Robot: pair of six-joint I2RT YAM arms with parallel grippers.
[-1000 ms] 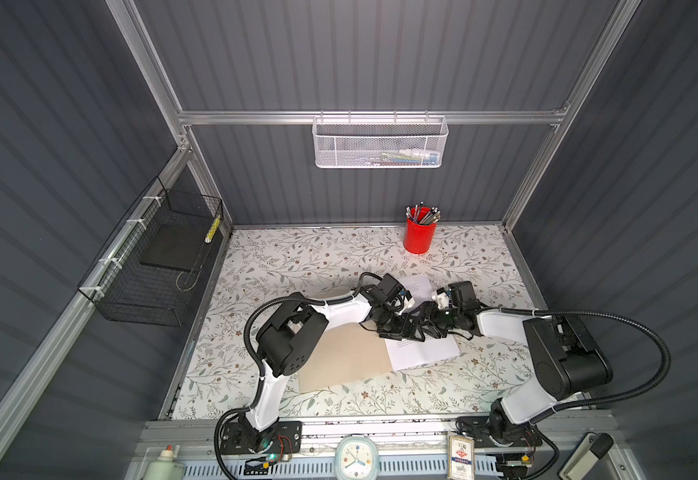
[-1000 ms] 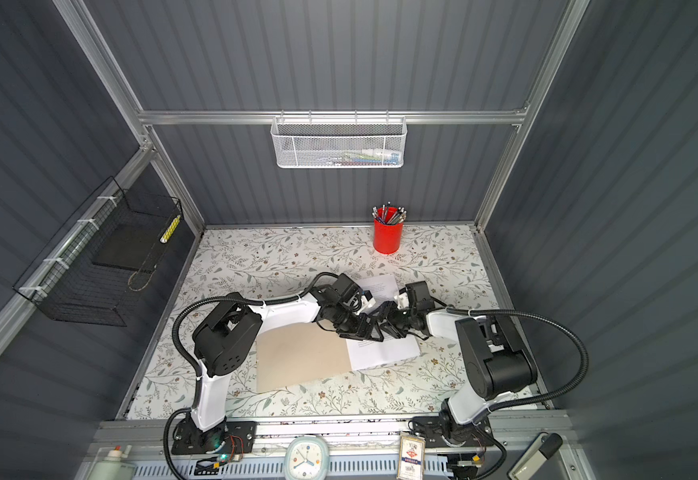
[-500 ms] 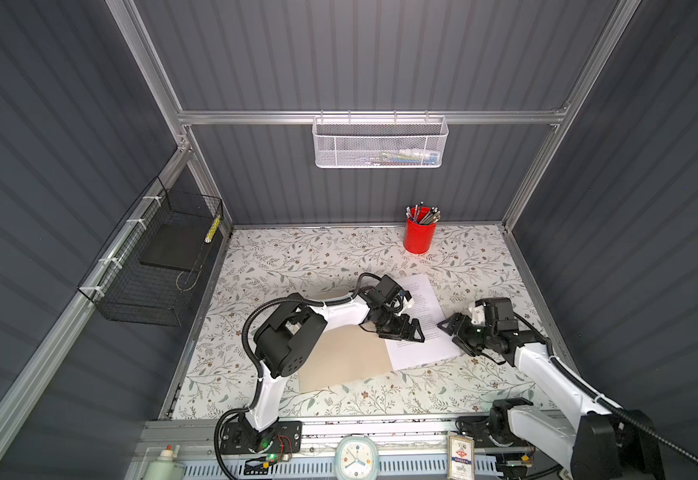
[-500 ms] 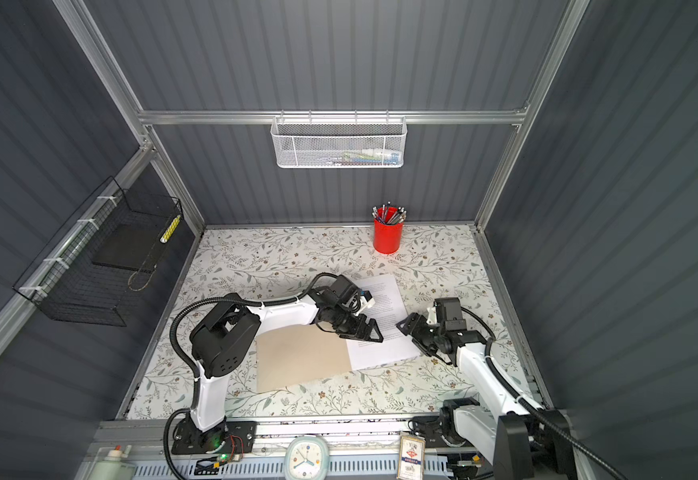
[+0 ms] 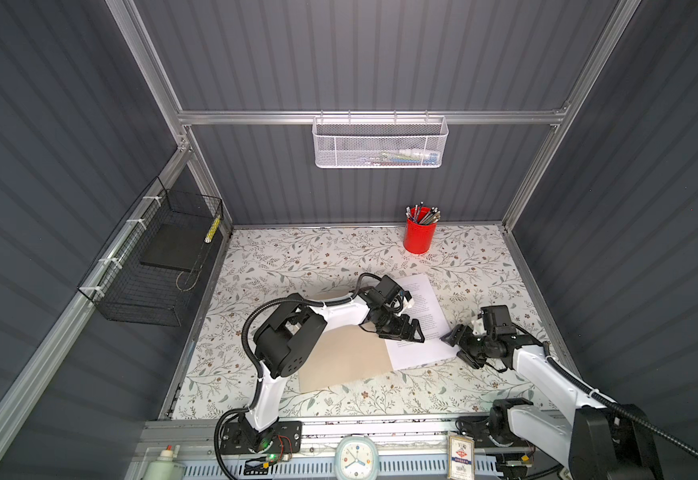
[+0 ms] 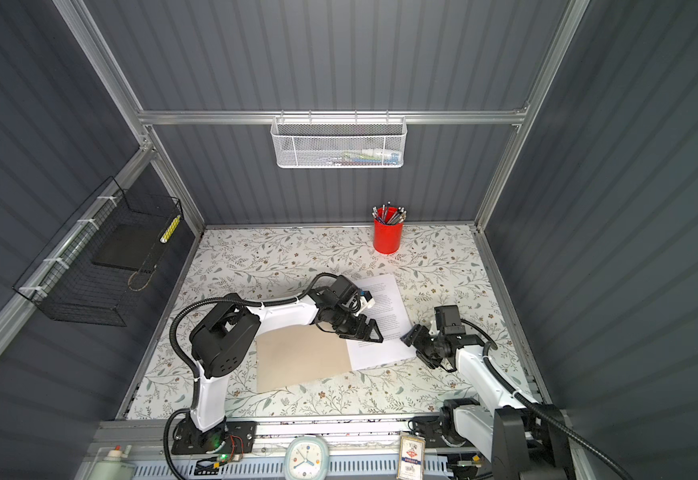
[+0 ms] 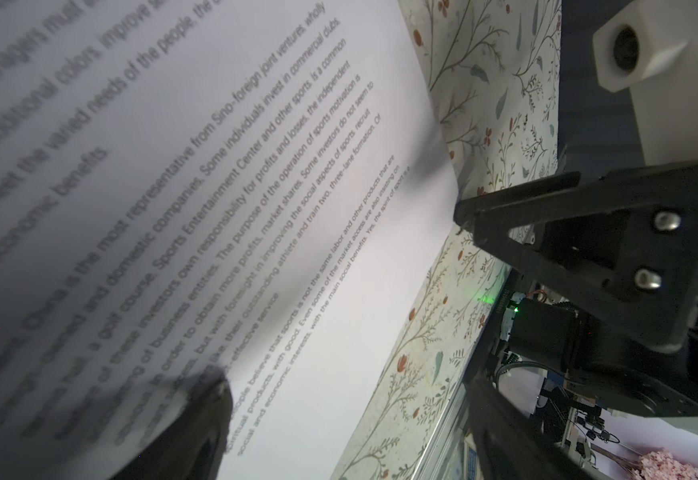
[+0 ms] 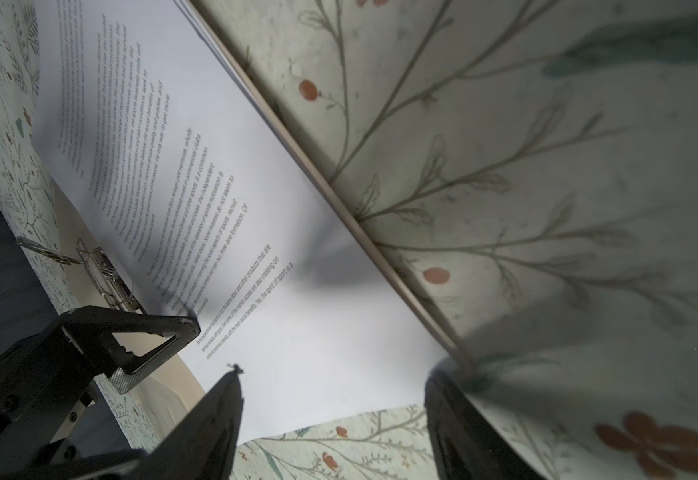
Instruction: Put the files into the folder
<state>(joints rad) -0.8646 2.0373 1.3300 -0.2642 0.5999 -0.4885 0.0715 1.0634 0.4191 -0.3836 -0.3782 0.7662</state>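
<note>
The tan folder (image 5: 345, 359) (image 6: 301, 357) lies open on the floral table. The files (image 5: 420, 328) (image 6: 380, 328), white printed sheets, lie on its right half, beside the metal clip (image 8: 102, 266). My left gripper (image 5: 416, 330) (image 6: 374, 332) (image 7: 347, 424) stands open low over the sheets' left edge, one finger (image 8: 148, 332) touching the paper near the clip. My right gripper (image 5: 457, 345) (image 6: 418, 347) (image 8: 335, 415) is open at the files' near right corner, nothing between its fingers. The folder's tan edge (image 8: 339, 199) shows under the sheets.
A red pen cup (image 5: 420, 237) stands at the back of the table. A white mesh basket (image 5: 380, 143) hangs on the back wall, a black wire basket (image 5: 160, 257) with a black slab on the left wall. A clock (image 5: 353, 455) sits at the front rail.
My right arm has drawn back to the right, away from the left gripper and off the sheets, and its jaws have opened wider. The left arm has stayed put.
</note>
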